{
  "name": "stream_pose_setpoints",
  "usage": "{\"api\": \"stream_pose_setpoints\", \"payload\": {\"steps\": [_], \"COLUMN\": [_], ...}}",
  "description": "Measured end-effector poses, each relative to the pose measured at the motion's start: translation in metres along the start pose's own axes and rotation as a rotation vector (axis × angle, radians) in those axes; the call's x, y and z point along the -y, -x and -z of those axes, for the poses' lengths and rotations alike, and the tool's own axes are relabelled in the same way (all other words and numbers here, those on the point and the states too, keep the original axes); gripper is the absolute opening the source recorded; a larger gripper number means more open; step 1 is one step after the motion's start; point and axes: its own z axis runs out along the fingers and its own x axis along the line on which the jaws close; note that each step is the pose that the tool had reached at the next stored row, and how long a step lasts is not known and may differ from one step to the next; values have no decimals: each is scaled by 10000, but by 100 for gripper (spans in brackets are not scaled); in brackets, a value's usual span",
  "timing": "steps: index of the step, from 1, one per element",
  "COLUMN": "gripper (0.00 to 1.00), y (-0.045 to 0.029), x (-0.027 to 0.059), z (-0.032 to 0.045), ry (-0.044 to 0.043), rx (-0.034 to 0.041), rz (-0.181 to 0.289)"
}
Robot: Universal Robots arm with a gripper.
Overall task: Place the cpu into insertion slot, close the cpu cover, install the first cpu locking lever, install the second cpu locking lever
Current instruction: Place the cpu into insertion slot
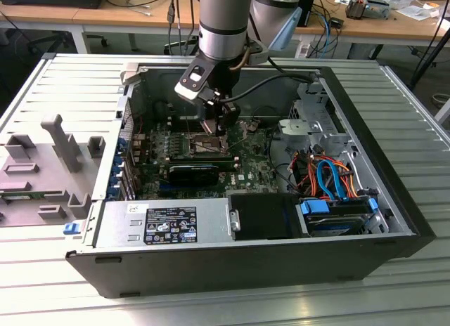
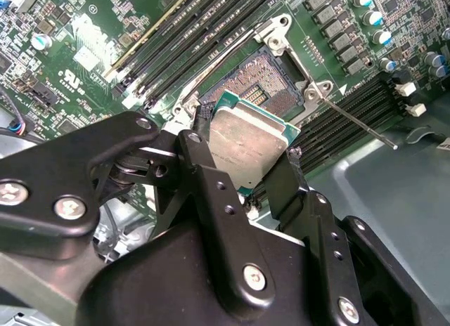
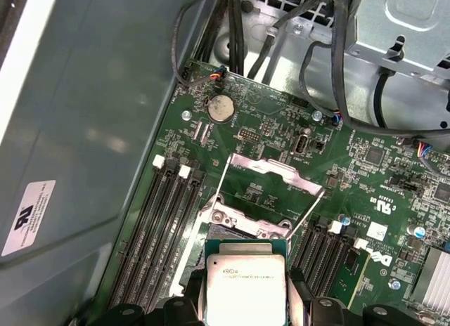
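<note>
Black metal gripper [image 2: 245,152] jaws clamped on the cpu [image 2: 249,133] by opposite edges. Chip is flat, square, with a matte silver-grey lid and green rim. It sits over the insertion slot [image 2: 256,76], a dark square socket with a fine pin grid, uncovered; can't tell if they touch. Cpu cover [image 3: 274,173], a thin shiny frame, lies flipped open on the green board [image 3: 271,119]. Two thin wire levers [image 3: 222,177] are unlatched.

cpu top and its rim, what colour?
The cpu has a dull silver-grey metal top with a green rim; clearest in the second wrist view.
</note>
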Motion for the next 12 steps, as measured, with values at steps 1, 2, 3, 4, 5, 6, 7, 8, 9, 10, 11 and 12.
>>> {"api": "stream_pose_setpoints", "payload": {"steps": [1, 2, 3, 4, 5, 6, 7, 8, 9, 10, 11, 12], "gripper": [55, 55, 55, 55, 55, 55, 55, 55, 55, 55, 55, 55], "y": [0, 0, 0, 0, 0, 0, 0, 0, 0, 0, 0, 0], "x": [0, 0, 0, 0, 0, 0, 0, 0, 0, 0, 0, 0], "z": [0, -1, -1, -1, -2, -2, -2, -3, -3, -4, -4, -4], "ry": [1, 1, 1, 1, 2, 2, 2, 3, 2, 3, 3, 4], "rx": [-1, -1, -1, -1, -1, -2, -2, -2, -2, -2, -3, -3], "rz": [-13, -36, -48, -61, -79, -92, -109, -123, -151, -165, -176, -196]}}
